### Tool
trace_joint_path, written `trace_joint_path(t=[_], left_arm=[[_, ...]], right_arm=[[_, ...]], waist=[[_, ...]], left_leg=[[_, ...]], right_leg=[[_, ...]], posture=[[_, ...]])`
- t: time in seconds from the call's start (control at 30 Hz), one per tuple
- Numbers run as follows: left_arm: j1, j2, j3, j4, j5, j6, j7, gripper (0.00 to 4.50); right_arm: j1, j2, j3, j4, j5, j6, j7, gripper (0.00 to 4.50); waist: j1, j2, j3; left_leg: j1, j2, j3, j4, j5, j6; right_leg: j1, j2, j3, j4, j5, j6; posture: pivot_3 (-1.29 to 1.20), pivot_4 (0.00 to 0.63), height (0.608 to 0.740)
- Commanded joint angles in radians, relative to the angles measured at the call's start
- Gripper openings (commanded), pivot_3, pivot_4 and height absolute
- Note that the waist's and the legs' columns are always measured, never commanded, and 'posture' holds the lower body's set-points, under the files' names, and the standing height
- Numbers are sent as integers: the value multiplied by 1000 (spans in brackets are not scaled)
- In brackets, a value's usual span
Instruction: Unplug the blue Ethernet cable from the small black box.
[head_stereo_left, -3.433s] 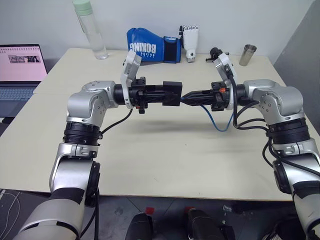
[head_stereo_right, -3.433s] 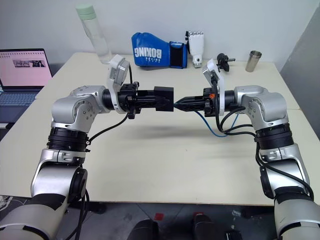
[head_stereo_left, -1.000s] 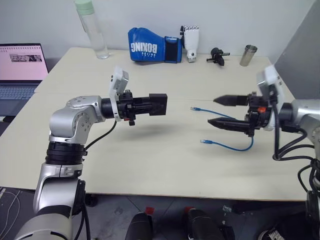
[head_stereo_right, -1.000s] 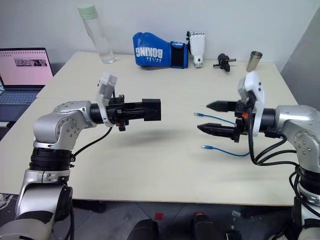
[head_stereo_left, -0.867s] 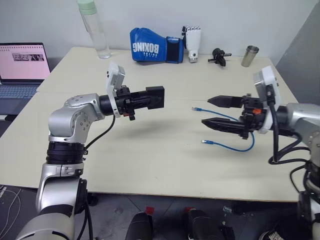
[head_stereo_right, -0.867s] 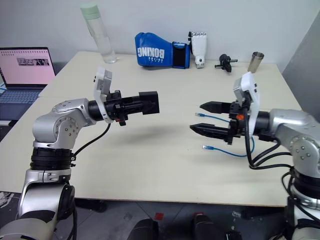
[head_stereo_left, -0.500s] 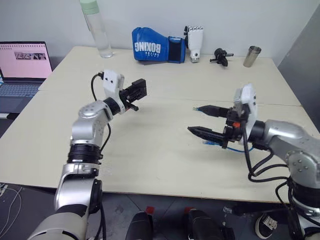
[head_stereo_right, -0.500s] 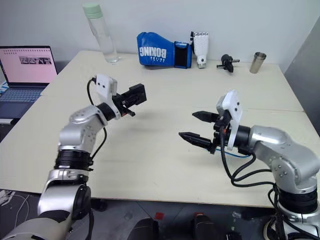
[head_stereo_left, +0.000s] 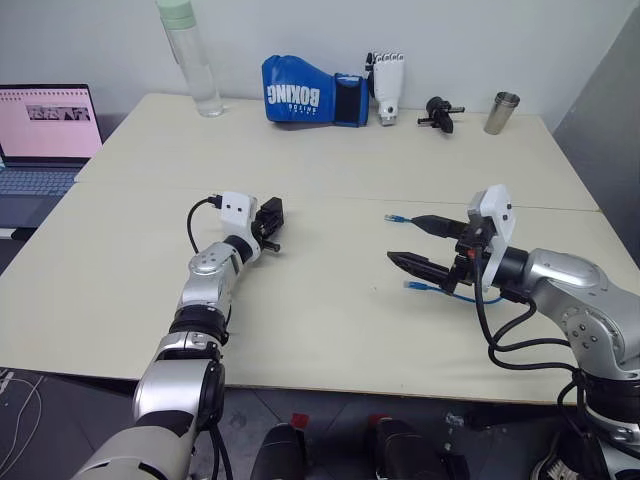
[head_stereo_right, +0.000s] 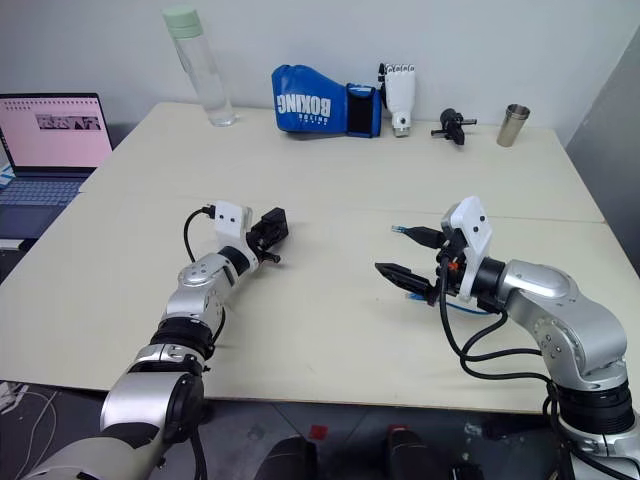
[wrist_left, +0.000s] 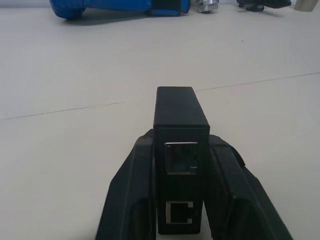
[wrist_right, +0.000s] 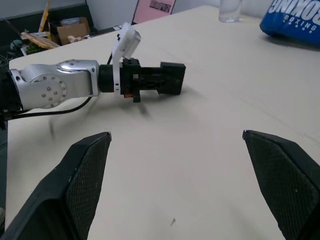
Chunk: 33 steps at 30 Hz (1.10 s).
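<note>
The small black box sits between the fingers of my left gripper, which is shut on it and holds it level, a little above the tabletop left of centre. Its two sockets face the left wrist camera and are empty. The blue Ethernet cable lies loose on the table to the right, curved in a loop, one plug farther back. My right gripper hovers over the cable, wide open with nothing between its fingers. The right wrist view looks across at the box.
Along the table's far edge stand a clear water bottle, a blue boxing glove, a white robotic hand, a black knobbed gadget and a metal cup. A laptop sits off to the left.
The cable, earlier plugged into the box and held by my right gripper, now lies free on the table. My left arm has sunk and reached forward with the box. The right gripper dropped slightly.
</note>
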Motion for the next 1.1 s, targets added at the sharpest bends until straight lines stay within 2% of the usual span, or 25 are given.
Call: trace_joint_path(t=[0.03,0.23,0.37,0.63,0.77,0.9,0.97,1.1], left_arm=[[-35,12,20,18,-8,-24,-34,2329],[-2,50,20,-90,-35,31,-138,3718],[69,125,30,-281,-74,160,-215,4463],[117,224,36,-455,-105,325,-269,4495],[144,303,7,-599,-149,458,-394,4495],[158,427,-8,-718,-198,602,-532,4495],[153,521,-21,-742,-205,647,-628,4495],[107,662,-37,-697,-195,668,-755,4495]], right_arm=[[-7,-10,-12,-20,4,-18,-1,4500],[9,-18,-25,-33,28,-5,10,4500],[18,-28,-35,-40,52,6,14,4500],[12,-33,-27,-24,65,10,23,4500],[17,-74,-46,-27,88,31,56,4500],[58,-189,-112,-50,146,88,119,4500],[84,-275,-164,-49,186,129,175,4500],[112,-412,-242,-28,229,169,260,4500]], waist=[[0,0,0],[0,0,0],[-2,0,0],[1,0,0],[1,0,0],[0,0,0],[0,0,0],[-1,1,1]], left_leg=[[0,0,0,0,0,0],[0,0,-1,0,0,0],[0,1,-1,0,0,0],[0,1,-1,0,0,0],[0,1,-1,0,0,0],[0,1,-1,-1,0,0],[0,1,-1,-1,0,0],[1,1,-1,-1,0,0]], right_leg=[[0,0,0,0,0,0],[0,0,-1,0,0,0],[0,0,-1,0,0,0],[0,0,-1,0,0,0],[0,0,-1,0,0,0],[0,0,-2,0,0,0],[0,0,-2,0,0,0],[0,0,-2,0,-1,-1]], posture=[[0,150,740],[0,150,740],[0,150,740],[0,150,740],[0,150,740],[0,150,740],[0,150,740],[0,150,740]])
